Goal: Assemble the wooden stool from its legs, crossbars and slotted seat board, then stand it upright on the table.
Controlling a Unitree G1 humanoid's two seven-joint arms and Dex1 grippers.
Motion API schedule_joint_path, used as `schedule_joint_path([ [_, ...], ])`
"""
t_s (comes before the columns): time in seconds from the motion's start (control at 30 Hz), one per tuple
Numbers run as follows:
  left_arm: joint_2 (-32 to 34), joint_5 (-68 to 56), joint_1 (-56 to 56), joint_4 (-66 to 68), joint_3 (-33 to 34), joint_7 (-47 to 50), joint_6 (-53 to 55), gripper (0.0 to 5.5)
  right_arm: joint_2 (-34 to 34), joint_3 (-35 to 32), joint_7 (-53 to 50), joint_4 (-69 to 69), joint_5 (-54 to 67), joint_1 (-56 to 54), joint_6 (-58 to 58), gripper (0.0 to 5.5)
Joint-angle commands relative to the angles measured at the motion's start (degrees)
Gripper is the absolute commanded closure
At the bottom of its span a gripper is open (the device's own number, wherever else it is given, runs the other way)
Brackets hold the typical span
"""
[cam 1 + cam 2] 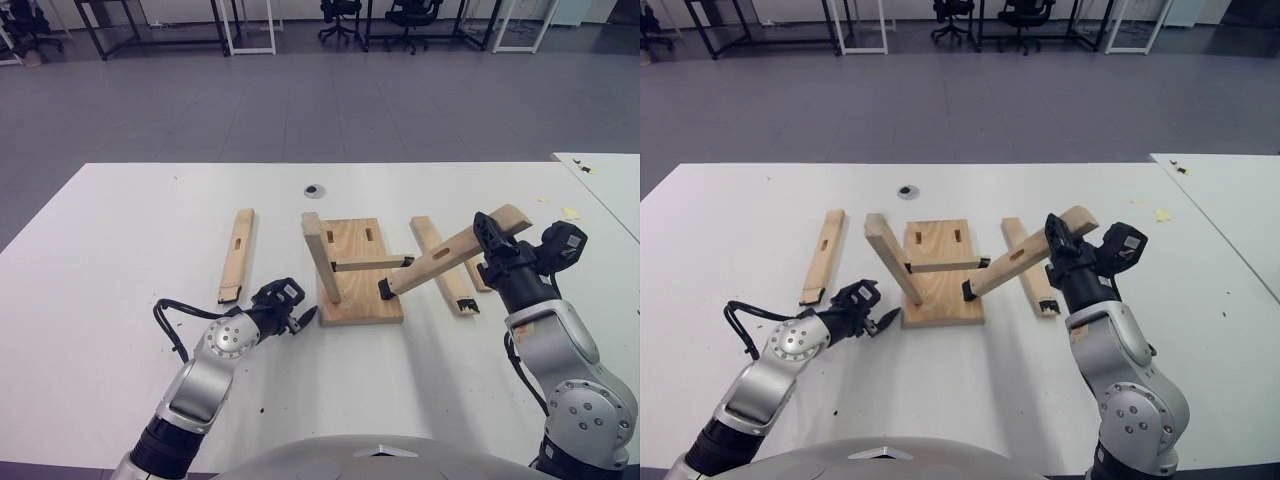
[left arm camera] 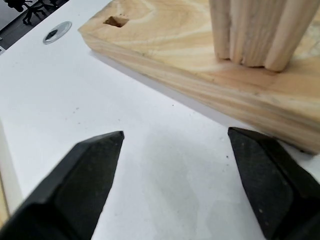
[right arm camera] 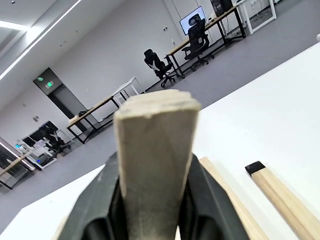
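The white surface [image 1: 120,250] carries a pale wooden seat board with two rectangular slots [image 1: 365,295], lying flat near its centre. One light wooden leg [image 1: 321,257] rises from the board's nine o'clock edge, leaning slightly. A slotted loose leg [image 1: 237,255] lies flat at nine o'clock of the board, well apart. Another black-tipped leg [image 1: 458,292] lies at three o'clock, partly covered by the tilted leg [image 1: 450,255] that the right hand [image 1: 492,240] clamps near its upper end. A thin crossbar [image 1: 370,264] spans between the rising leg and the tilted leg; whether its end is seated cannot be told. The left hand [image 1: 300,318] is moving at eight o'clock, its fingers [image 2: 90,170] spread apart over bare surface.
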Motion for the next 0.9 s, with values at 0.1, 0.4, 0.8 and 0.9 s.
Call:
schedule_joint_path([
  [0.1, -2.0, -1.5, -2.0, -0.8, -1.3, -0.4, 2.9, 1.66, -4.4, 9.2, -0.3, 3.1, -12.0, -0.7, 4.4, 4.49],
  [0.4, -3.3, -2.1, -5.0, -0.5, -1.3, -0.1, 3.3, 1.66, -6.8, 16.6, 1.0, 6.2, -18.2, 0.2, 10.3, 4.46],
  [0.8, 10.0, -16.7, -30.2, 7.8, 20.7, -13.7, 3.2, 1.66, -10.2, 15.4, 4.9, 11.3, -21.0, -4.2, 8.8, 4.38],
  [0.9, 10.1, -22.7, -49.1, 18.0, 20.9, -20.5, 7.1, 1.66, -10.3, 17.6, 5.8, 12.3, -22.1, -4.9, 8.4, 4.37],
])
